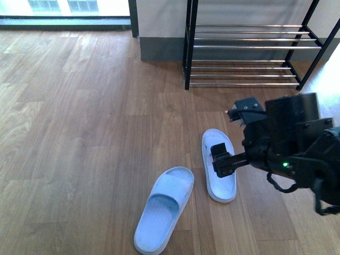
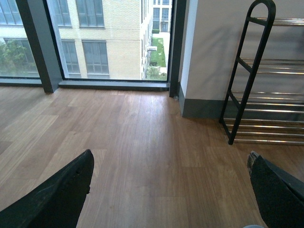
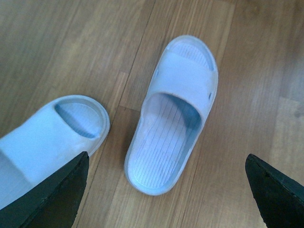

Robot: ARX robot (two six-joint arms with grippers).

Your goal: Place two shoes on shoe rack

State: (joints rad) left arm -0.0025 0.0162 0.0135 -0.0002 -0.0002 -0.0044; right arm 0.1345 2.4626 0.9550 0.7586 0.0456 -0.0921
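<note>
The two shoes are pale blue open-toe slides, not sneakers. One slide [image 1: 218, 180] lies on the wood floor under my right gripper [image 1: 223, 159]; the other [image 1: 163, 210] lies to its left, angled. In the right wrist view the gripper [image 3: 166, 156] is open above the heel end of one slide [image 3: 173, 118], with the other slide [image 3: 52, 133] beside one finger [image 3: 52, 199]. The shoe rack [image 1: 244, 48], a black frame with chrome bars, stands against the far wall and also shows in the left wrist view [image 2: 251, 71]. My left gripper [image 2: 171, 153] is open and empty over bare floor.
A wall corner with a grey skirting board [image 1: 159, 50] stands left of the rack. A floor-level window [image 2: 109, 42] runs along the far left. Wood floor [image 1: 79, 133] stretches between the slides and the rack.
</note>
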